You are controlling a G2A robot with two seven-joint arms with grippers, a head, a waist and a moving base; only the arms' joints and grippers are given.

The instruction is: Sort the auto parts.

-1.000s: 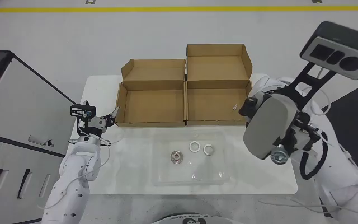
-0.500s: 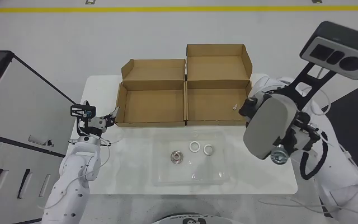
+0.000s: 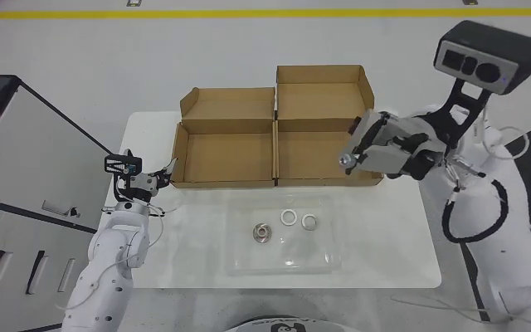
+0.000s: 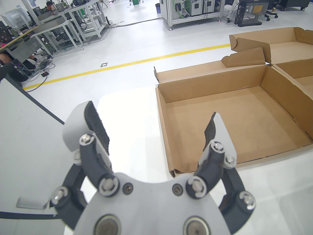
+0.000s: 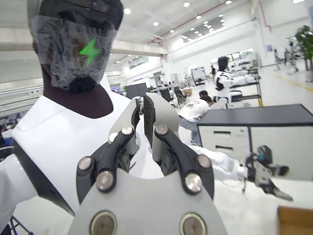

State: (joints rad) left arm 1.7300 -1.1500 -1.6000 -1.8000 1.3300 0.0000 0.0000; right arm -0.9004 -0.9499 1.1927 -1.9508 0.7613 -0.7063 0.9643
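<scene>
Evidently the right pincer (image 3: 347, 158) is pinching a small threaded part (image 5: 140, 105) while hovering over the right box (image 3: 315, 158). The next move calls for lowering and opening. The left pincer (image 4: 151, 111) is gaping empty beside the left box (image 4: 232, 113).

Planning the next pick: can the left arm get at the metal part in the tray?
Probably yes: the left gripper is open and empty, the tray looks open, and nothing stands between it and the metal part.

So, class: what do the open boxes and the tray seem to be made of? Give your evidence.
The boxes: brown matte cardboard, with folded flaps. The tray: probably clear glossy plastic; the table shows through and its edges glint.
</scene>
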